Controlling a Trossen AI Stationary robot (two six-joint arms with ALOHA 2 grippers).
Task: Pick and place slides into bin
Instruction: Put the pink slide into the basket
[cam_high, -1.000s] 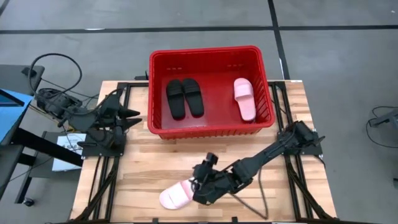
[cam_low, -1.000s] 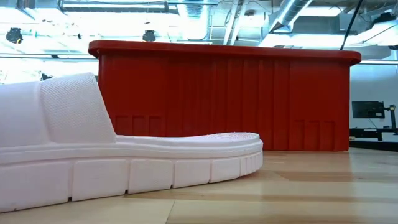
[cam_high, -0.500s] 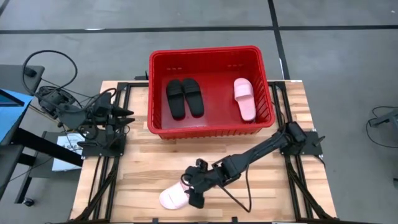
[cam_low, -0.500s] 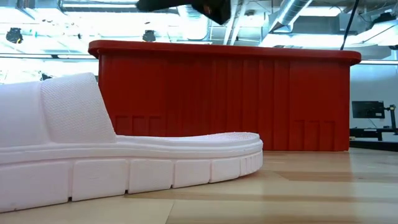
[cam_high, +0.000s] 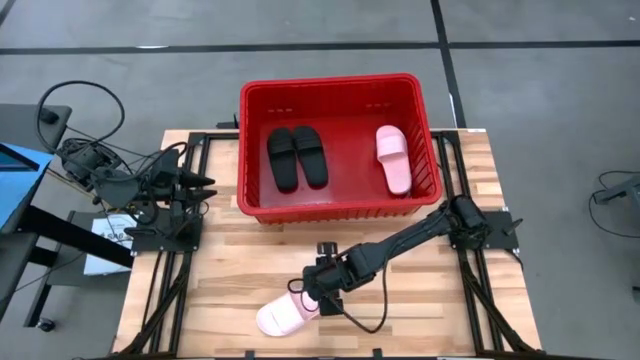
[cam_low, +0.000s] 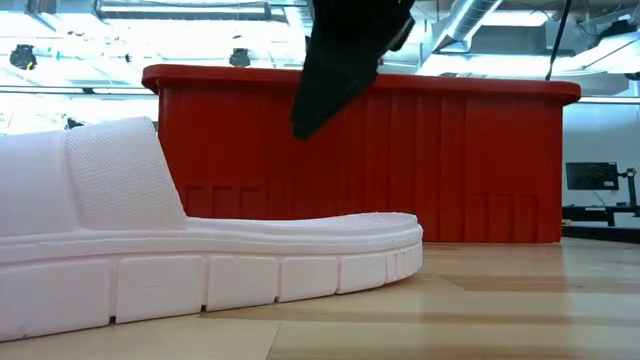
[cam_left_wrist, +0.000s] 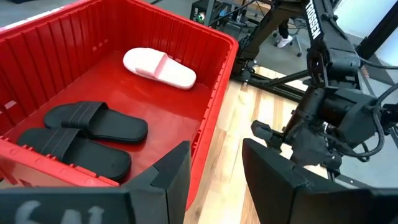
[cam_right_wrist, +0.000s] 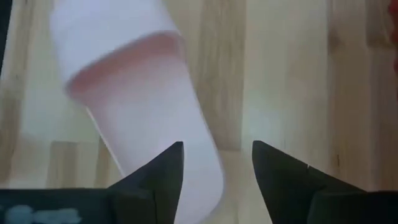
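The red bin (cam_high: 330, 82) stands at the table's far middle and holds two black slides (cam_high: 297, 157) and one pale pink slide (cam_high: 393, 157), flat on its floor. A second pale pink slide (cam_high: 278, 317) lies sole down on the table near its front edge, strap end to the left. My right gripper (cam_high: 312, 298) is open and hangs above that slide's heel end (cam_right_wrist: 161, 137) without touching it; in the low view (cam_low: 320, 100) it is well above the slide (cam_low: 150, 250). My left gripper (cam_high: 205, 183) is open and empty at the table's left, beside the bin.
The bin's tall near wall (cam_low: 450, 160) rises just beyond the pink slide. Black arm mounts and frames stand at the table's left (cam_high: 160, 225) and right (cam_high: 490, 225) sides. Bare wood lies between the bin and the slide (cam_high: 260, 260).
My right gripper has come down over the pink slide's heel end, entering the low view from above. My left gripper has drawn back a little toward the table's left edge. The slides have not moved.
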